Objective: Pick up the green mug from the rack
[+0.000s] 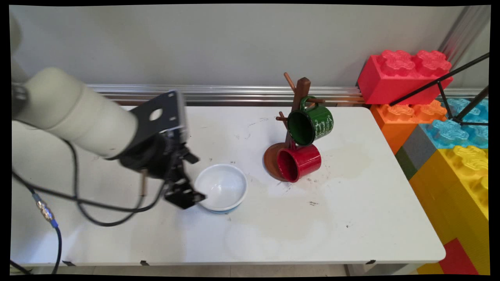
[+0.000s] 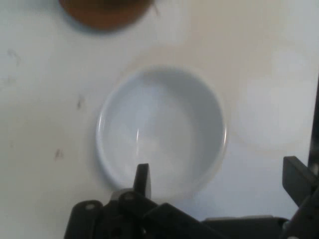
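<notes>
One white bowl (image 1: 221, 188) sits on the one white table (image 1: 351, 218). There are two mugs: one green mug (image 1: 311, 124) and one red mug (image 1: 299, 162). One wooden mug tree (image 1: 297, 102) stands there, showing what looks like four pegs, though the mugs may hide more. At the right are large toy bricks: two red bricks (image 1: 404, 76), one orange brick (image 1: 406, 119), perhaps two blue bricks (image 1: 457, 130) and one yellow brick (image 1: 465, 171). One black gripper (image 1: 186, 186) has two fingers (image 2: 142, 178).
</notes>
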{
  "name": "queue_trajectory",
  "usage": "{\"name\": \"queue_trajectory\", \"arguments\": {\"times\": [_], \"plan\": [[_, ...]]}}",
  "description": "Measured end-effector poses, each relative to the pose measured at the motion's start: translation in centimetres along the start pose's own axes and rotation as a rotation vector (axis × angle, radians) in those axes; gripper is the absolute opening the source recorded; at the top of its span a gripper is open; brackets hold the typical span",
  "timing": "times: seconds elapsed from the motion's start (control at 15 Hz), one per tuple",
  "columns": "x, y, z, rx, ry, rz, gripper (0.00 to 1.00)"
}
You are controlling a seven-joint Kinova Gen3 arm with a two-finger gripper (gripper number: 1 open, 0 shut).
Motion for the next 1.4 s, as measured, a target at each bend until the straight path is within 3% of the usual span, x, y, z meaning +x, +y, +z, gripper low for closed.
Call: {"name": "queue_trajectory", "arguments": {"times": [0.27, 0.73, 1.4], "plan": [[4.8, 1.2, 1.5, 0.016, 0.075, -0.117, 1.0], [10.5, 1.9, 4.3, 0.033, 0.195, -0.295, 1.0], [15.0, 1.9, 7.7, 0.018, 0.323, -0.437, 1.0]]}}
